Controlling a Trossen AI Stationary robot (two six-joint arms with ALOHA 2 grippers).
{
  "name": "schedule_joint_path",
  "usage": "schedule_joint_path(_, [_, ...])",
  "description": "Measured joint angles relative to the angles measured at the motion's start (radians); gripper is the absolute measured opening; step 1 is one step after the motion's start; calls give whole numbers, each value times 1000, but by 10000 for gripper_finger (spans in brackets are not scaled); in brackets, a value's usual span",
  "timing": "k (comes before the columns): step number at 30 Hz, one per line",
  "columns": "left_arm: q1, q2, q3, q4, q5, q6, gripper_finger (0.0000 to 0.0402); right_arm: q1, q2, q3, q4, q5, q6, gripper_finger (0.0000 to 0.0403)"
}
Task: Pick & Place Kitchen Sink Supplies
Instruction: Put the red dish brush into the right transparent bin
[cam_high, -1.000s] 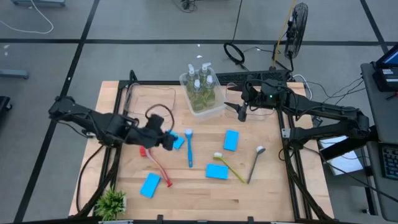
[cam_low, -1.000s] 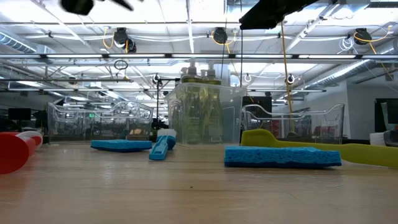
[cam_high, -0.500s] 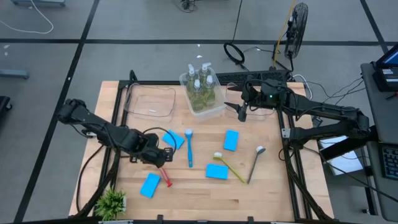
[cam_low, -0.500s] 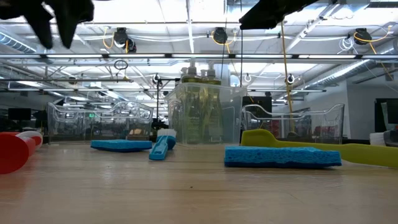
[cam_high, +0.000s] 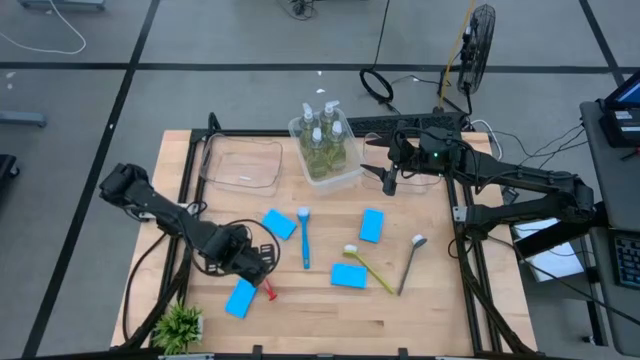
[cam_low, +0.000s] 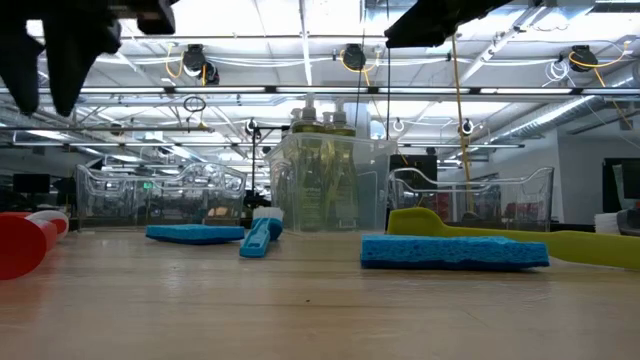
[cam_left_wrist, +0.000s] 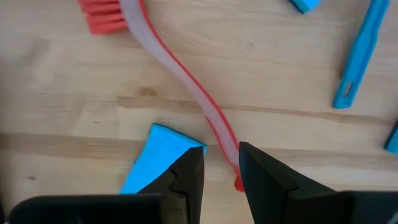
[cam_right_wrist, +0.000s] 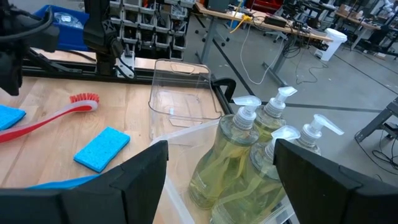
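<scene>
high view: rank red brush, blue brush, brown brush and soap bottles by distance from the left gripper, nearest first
Measured from the left gripper, low over the table's front left:
1. Red brush, its handle end just beside the gripper.
2. Blue brush, mid-table, to the right.
3. Soap bottles, in the clear bin at the back.
4. Brown brush, far right.
</scene>
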Motion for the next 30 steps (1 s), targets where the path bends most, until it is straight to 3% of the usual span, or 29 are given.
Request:
schedule_joint_path(6, [-17, -1, -92, 56, -11, -93, 118, 0, 0, 0, -7, 0, 0, 279])
schedule_joint_path(15, [30, -1, -212, 79, -25, -150, 220, 0, 0, 0, -10, 0, 0, 279])
schedule_joint_path(21, [65, -1, -320, 210, -30, -147, 268, 0, 0, 0, -10, -1, 0, 279])
schedule_joint_path(26, [81, -1, -417, 337, -22, -170, 276, 0, 0, 0, -9, -1, 0, 279])
schedule_joint_path(30, [94, -4, -454, 367, -16, -192, 253, 0, 0, 0, -8, -1, 0, 279])
